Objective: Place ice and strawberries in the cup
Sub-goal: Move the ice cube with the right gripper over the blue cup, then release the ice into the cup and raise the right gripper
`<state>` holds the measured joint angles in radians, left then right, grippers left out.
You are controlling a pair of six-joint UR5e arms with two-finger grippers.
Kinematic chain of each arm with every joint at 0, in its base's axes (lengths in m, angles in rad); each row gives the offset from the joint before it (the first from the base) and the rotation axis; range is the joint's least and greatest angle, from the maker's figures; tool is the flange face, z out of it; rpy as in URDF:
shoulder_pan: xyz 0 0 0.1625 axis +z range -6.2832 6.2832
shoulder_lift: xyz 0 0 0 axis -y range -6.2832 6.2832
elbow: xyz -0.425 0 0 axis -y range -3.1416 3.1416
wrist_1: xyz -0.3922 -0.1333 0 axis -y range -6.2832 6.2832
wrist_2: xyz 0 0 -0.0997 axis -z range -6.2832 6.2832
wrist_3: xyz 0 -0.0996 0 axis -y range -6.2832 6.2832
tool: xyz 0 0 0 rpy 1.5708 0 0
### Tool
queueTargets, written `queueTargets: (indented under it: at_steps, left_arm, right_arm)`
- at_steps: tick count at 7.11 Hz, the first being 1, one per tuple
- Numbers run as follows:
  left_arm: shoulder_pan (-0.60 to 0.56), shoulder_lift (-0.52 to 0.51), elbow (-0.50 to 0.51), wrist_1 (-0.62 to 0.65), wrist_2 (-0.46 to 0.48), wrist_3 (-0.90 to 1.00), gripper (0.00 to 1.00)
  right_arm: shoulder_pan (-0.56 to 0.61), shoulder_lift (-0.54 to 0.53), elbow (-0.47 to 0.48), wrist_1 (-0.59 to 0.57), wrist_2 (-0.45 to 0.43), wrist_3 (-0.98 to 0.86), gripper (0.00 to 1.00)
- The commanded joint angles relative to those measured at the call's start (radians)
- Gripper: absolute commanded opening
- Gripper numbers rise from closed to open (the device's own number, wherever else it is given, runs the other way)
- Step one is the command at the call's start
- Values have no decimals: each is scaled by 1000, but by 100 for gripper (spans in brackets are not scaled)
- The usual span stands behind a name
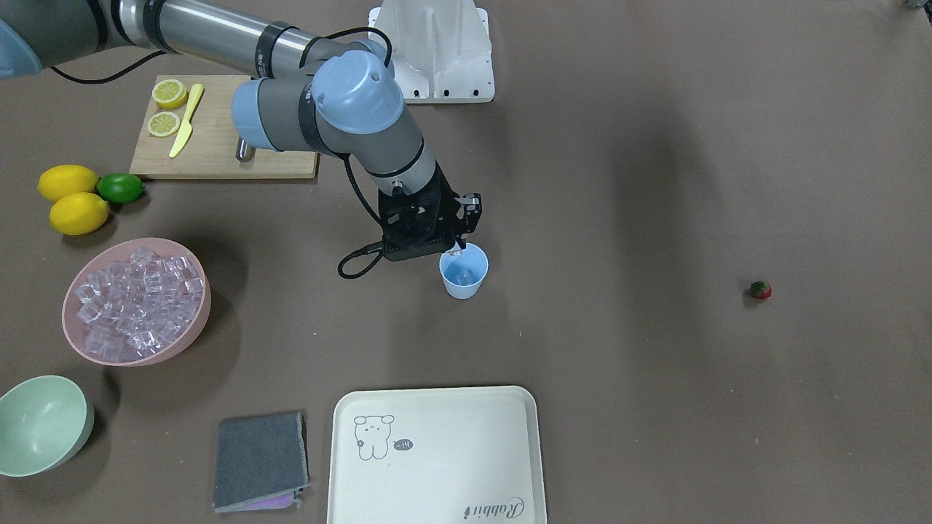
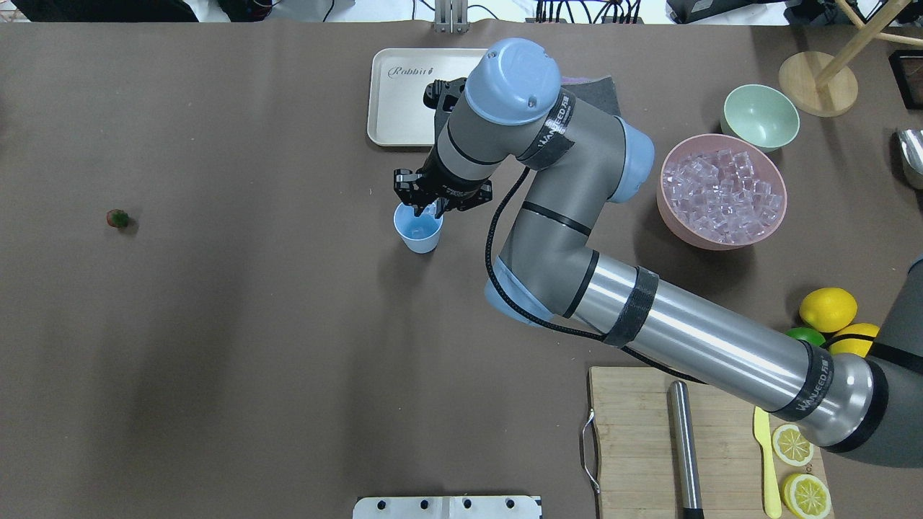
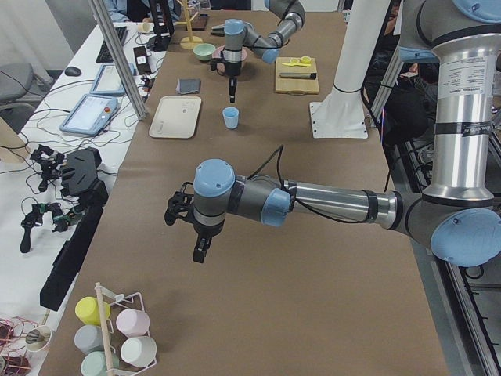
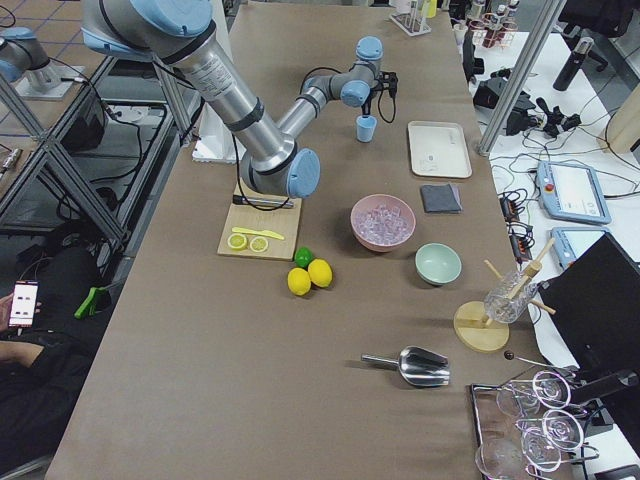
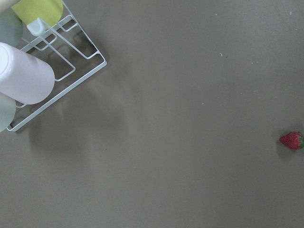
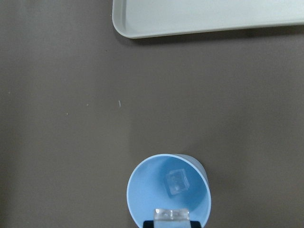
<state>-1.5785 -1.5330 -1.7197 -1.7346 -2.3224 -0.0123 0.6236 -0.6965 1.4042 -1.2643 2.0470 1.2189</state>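
The light-blue cup (image 1: 464,280) stands mid-table, also in the overhead view (image 2: 420,232). In the right wrist view the cup (image 6: 147,190) holds one clear ice cube (image 6: 176,182). My right gripper (image 1: 459,249) hangs just over the cup's rim, shut on a second ice cube (image 6: 171,214). The pink bowl (image 1: 191,327) is heaped with ice cubes (image 1: 138,302). The strawberry (image 1: 760,290) lies alone on the table far from the cup, and shows at the right edge of the left wrist view (image 5: 291,140). My left gripper (image 3: 200,252) hangs above the table; I cannot tell whether it is open or shut.
A cream tray (image 1: 437,422) lies beyond the cup. A grey cloth (image 1: 260,460) and a pale green bowl (image 1: 40,426) are near the pink bowl. A cutting board (image 1: 218,145) carries lemon halves and a knife, with lemons and a lime (image 1: 120,188) beside it. A wire cup rack (image 5: 47,71) stands near my left wrist.
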Motion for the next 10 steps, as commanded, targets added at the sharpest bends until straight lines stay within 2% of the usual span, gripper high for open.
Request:
queueTargets:
  at_steps: [1,3,5,6,7,9,10]
  left_arm:
    - [0,-3,5,0,0,0,98]
    - [0,-6,5,0,0,0,98]
    - [0,-6,2,-2,0,0,98]
    - [0,-6,3,-2,0,0,98]
    - [0,-7,2,-2,0,0,98]
    - [0,-6,-3,-2,-2,0,98]
    - [0,-4,-3,-2,0,0,98]
  right_arm:
    - [-12,8,-33,0,-11,2,0]
    - [-21,17,-42,-3,-52,17,99]
    - [-22,28,-33,-4,-44,51,99]
    - [0,25,-10,-26,-12,50,99]
    - [55,6,66,-138,55,33,99]
    - [147,-79,210,-457,53,-150,99]
    - [197,-188,289,-458,56,-314,99]
